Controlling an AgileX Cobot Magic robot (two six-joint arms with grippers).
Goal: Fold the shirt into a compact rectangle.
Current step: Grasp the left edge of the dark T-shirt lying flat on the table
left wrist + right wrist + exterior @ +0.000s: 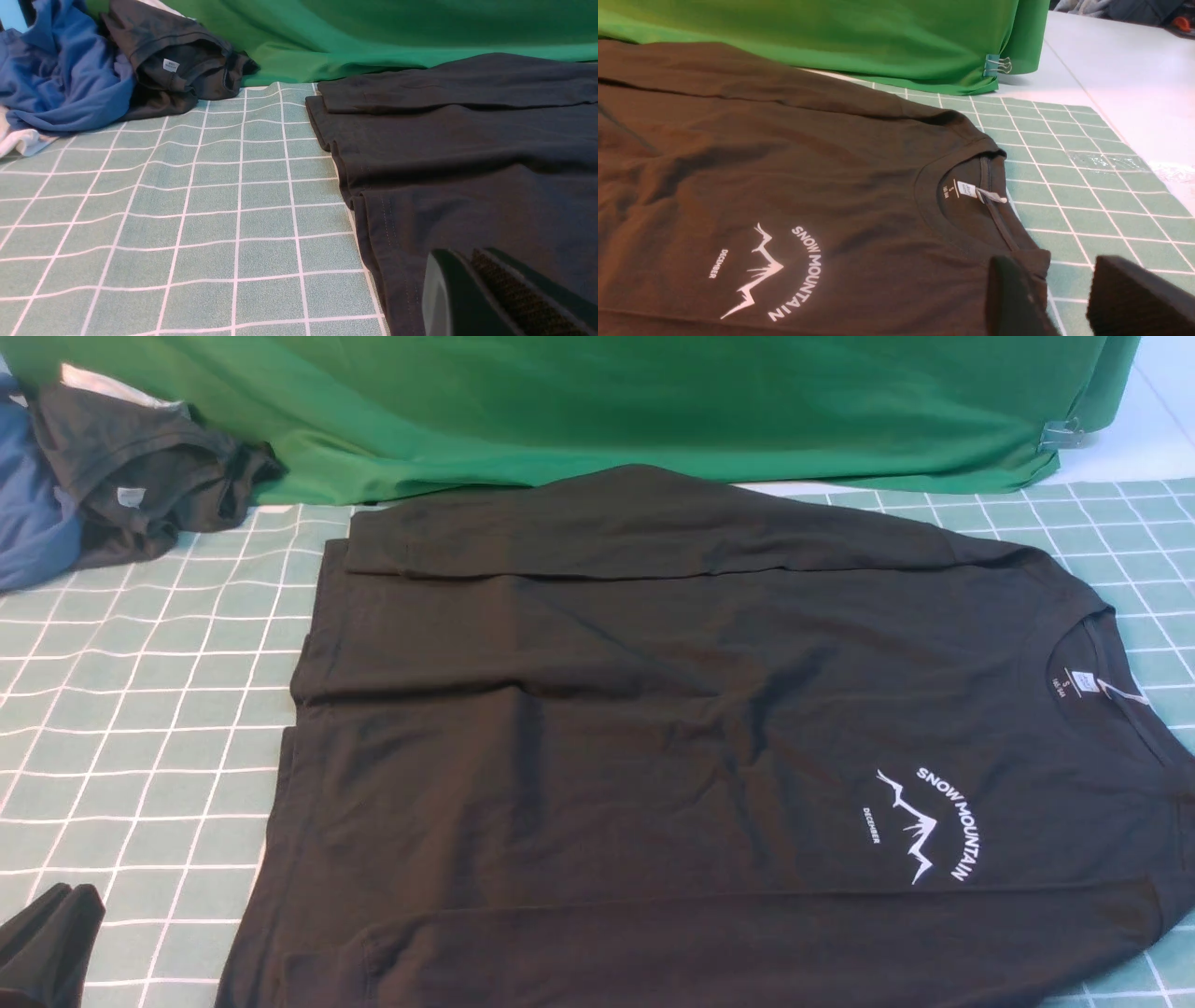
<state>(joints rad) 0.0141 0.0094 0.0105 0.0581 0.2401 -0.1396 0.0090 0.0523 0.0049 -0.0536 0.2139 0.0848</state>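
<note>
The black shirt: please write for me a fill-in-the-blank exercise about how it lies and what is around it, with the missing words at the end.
The shirt lies flat with its collar toward the robot's ____ side.
The white print on its chest reads SNOW ____.
Behind the shirt there is a big ____ cloth.
The mat under it bears a grid of ____ lines.
Missing words: right; MOUNTAIN; green; white.

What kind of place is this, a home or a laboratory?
Probably a lab bench for cloth-folding trials, not a home: a gridded mat under the shirt, a green cloth clipped up as backdrop, and spare garments heaped at the far left.
</note>
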